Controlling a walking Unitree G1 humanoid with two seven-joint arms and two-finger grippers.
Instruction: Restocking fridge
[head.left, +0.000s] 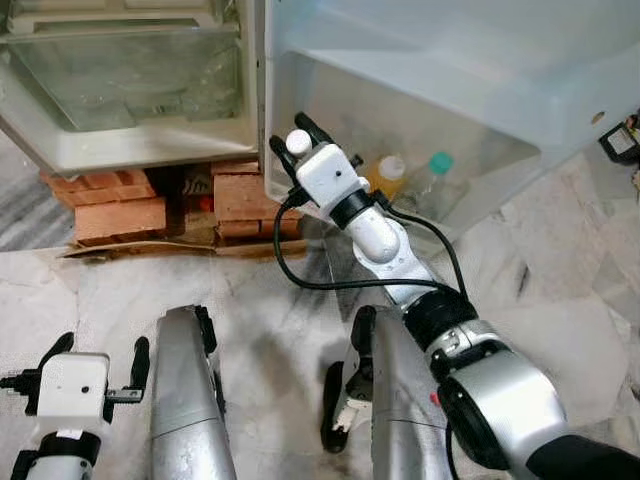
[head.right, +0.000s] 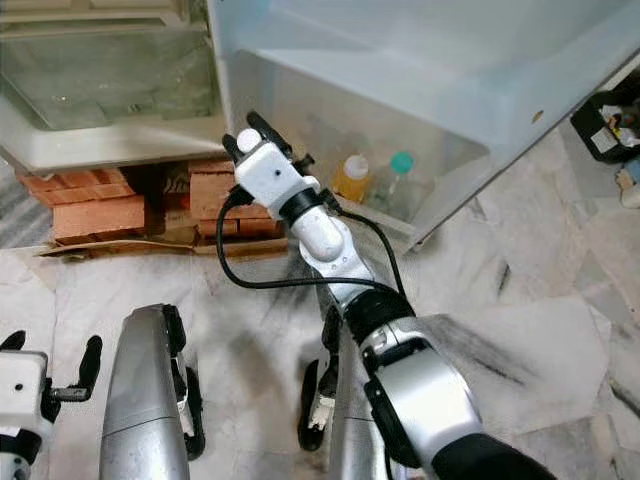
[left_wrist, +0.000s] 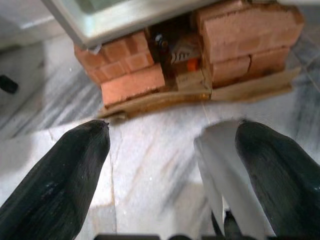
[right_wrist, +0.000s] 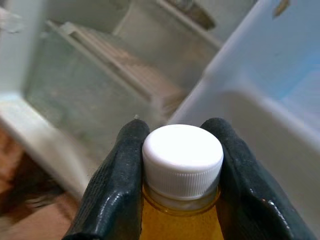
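Observation:
My right gripper (head.left: 292, 140) is shut on the neck of a bottle of yellow liquid with a white ribbed cap (right_wrist: 182, 152). The cap (head.left: 298, 143) shows between the black fingers, and the wrist hides the bottle's body. The gripper is held out low, by the near edge of the open fridge door's bottom shelf (head.left: 480, 150). In that shelf stand a yellow bottle with a white cap (head.left: 388, 172) and a clear bottle with a teal cap (head.left: 437, 170). My left gripper (head.left: 100, 352) hangs open at the lower left above the marble floor, holding nothing.
The fridge's clear bottom drawer (head.left: 120, 70) lies to the left of the door. The fridge stands on red bricks (head.left: 120, 205) and cardboard. My silver legs (head.left: 190, 400) are below. A black device (head.left: 620, 140) sits on the floor at the far right.

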